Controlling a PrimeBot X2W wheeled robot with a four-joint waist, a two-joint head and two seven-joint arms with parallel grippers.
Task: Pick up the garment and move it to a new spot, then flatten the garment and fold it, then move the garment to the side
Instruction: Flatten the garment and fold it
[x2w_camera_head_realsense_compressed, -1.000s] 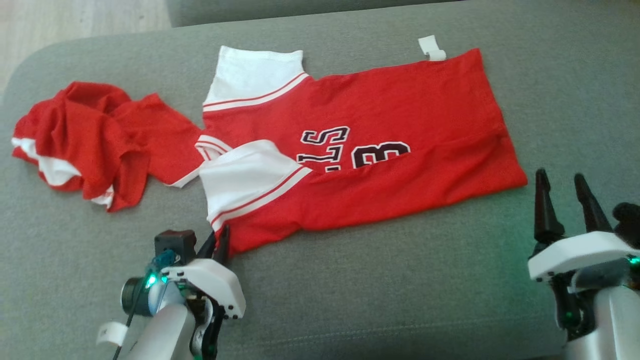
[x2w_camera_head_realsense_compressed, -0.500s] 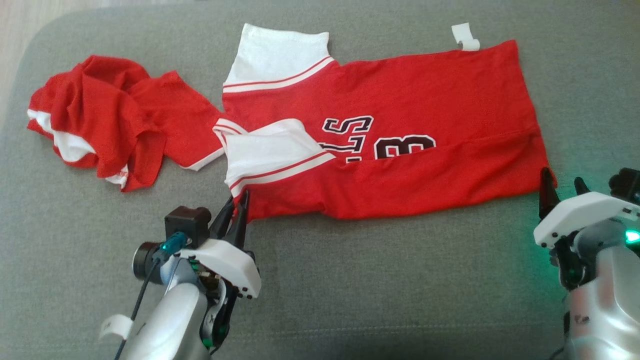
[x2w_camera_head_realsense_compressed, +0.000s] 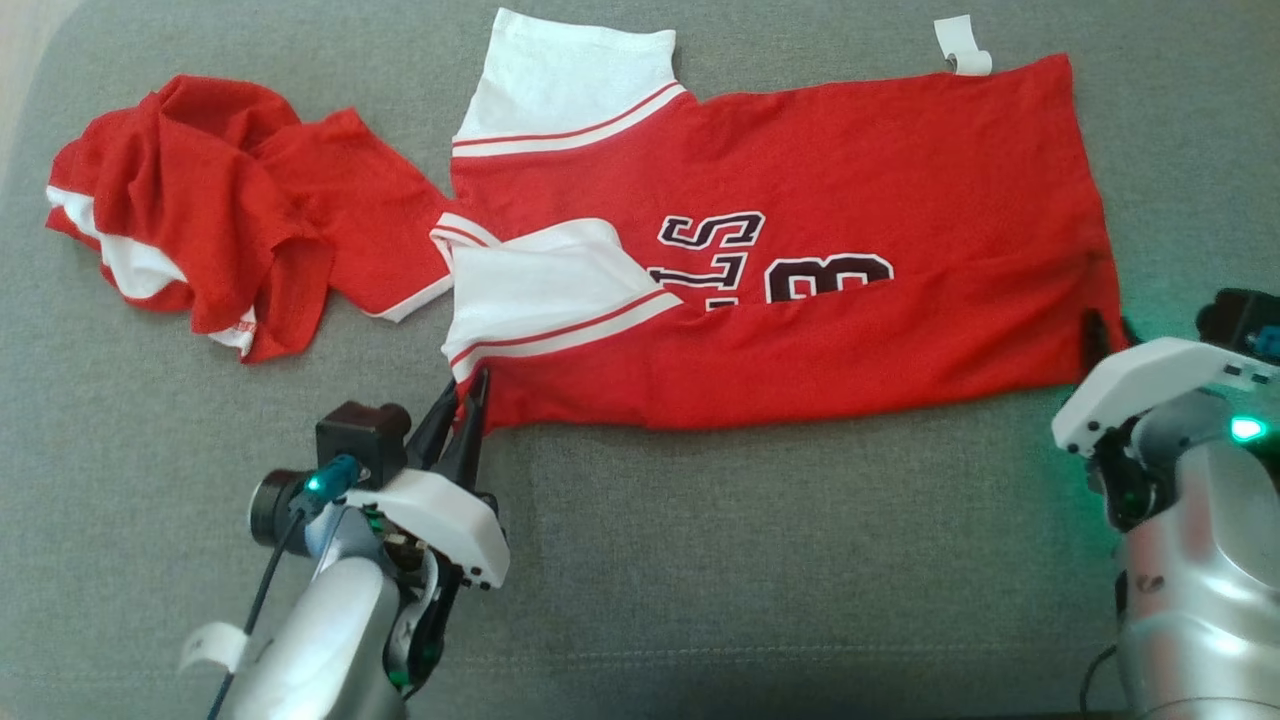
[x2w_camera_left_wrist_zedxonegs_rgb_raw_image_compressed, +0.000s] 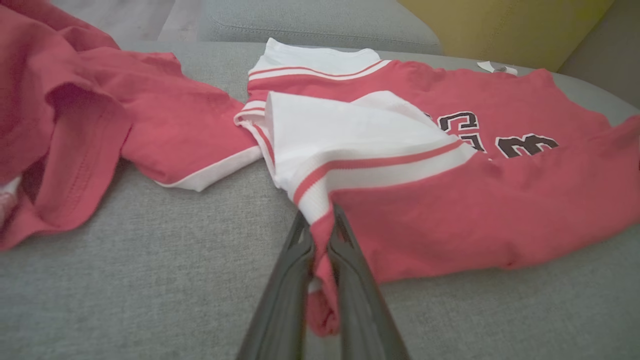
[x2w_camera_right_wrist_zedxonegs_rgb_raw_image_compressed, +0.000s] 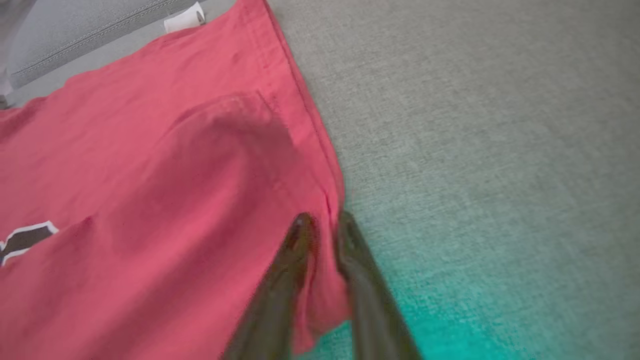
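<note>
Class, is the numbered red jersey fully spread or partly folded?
Partly folded: the jersey has its near side doubled over, covering some lettering.

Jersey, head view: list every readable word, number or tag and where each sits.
"LS": dark letters lying sideways on the jersey; the rest of the word is hidden under the fold.
"3": large dark numeral beside them, partly covered by the fold, so the digit is uncertain.
White tag at the jersey's far edge: no print legible.
Crumpled red garment: no text visible.
</note>
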